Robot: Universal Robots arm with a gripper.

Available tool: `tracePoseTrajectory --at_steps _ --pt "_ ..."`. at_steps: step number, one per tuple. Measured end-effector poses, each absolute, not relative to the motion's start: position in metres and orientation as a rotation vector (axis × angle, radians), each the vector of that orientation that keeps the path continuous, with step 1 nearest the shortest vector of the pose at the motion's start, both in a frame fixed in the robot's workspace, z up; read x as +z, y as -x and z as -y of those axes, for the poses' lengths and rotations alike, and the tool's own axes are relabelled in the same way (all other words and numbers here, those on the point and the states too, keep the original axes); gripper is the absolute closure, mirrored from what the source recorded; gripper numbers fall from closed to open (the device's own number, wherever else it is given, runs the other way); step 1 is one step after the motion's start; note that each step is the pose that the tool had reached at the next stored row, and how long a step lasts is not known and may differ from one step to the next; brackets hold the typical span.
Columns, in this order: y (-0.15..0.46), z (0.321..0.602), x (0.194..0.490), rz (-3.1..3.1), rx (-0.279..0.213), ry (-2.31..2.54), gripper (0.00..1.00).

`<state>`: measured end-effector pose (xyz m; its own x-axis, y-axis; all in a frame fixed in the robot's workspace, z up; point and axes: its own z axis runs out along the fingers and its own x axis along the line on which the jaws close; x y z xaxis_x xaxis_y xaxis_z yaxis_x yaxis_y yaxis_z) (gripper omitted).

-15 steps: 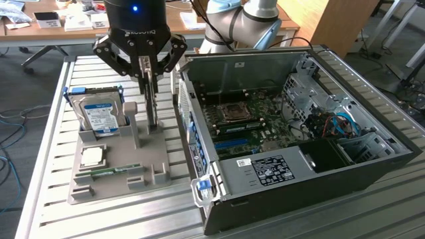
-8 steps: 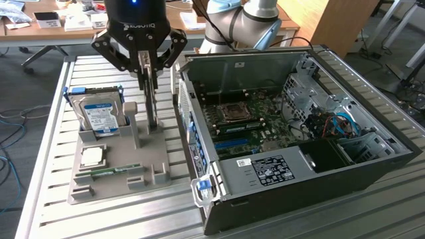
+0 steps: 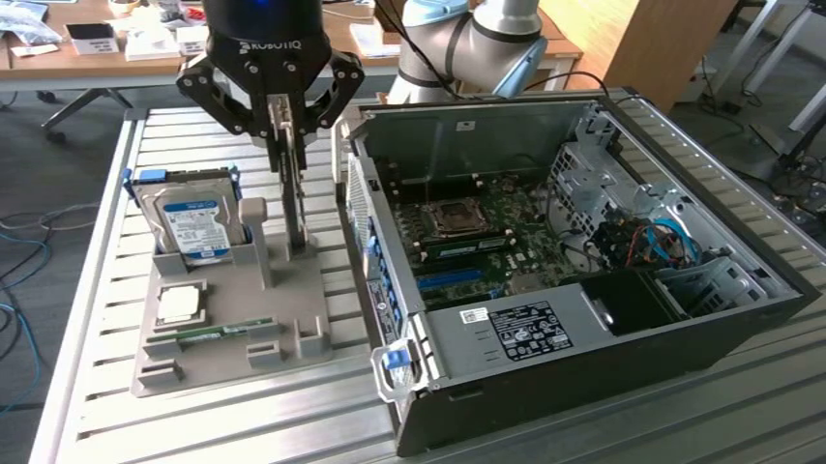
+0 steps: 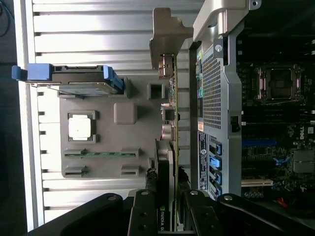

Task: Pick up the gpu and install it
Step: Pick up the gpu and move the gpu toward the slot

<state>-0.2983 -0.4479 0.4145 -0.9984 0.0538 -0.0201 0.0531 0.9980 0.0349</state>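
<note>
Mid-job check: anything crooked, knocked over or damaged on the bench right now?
Nothing stands out. The gpu is held upright and straight in the gripper; the hard drive, processor and memory stick sit in their slots in the gray holder.

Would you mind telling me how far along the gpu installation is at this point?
Done: the gripper is closed on the gpu, which stands on edge over the grey holder; whether it is clear of the holder I cannot tell. In hand: that grip. Left: the gpu is not in the open computer case, whose motherboard shows no card seated.
</note>
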Motion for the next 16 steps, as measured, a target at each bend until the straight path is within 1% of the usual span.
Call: tracePoseTrajectory --at_steps 16 --pt "0.284 0.448 0.415 -3.119 0.054 -0.083 0.73"
